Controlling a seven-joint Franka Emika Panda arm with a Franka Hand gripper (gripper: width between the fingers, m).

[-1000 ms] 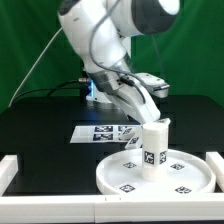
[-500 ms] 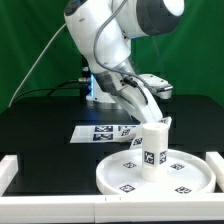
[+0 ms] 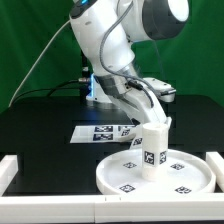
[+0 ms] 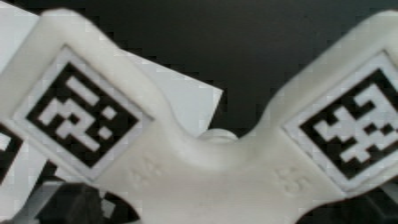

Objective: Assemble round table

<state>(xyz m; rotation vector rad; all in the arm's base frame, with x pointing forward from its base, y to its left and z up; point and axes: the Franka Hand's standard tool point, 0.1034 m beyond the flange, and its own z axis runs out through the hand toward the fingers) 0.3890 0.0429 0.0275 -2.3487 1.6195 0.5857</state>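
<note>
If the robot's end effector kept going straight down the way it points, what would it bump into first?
Probably the leg, standing upright on the round disc. The end effector already sits at its top, and I cannot tell whether it is touching it. The wrist view shows tagged white plastic right below.

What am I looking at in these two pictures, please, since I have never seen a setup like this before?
The white machine is a robot arm with a two-finger gripper at its end. The exterior view comes from a camera standing off the arm and takes in the whole scene. The wrist view comes from a camera mounted near the gripper, so everything in it looks very close.

On the black table lies a large round white disc with a raised rim. A thick white leg stands upright on it. Both carry black-and-white square tags, which cameras can recognise. Behind them lies a flat strip of such tags, the marker board. White border rails edge the table.

The gripper sits at the top of the leg; whether it is clamped on it I cannot tell. The wrist view shows white tagged surfaces up close.
</note>
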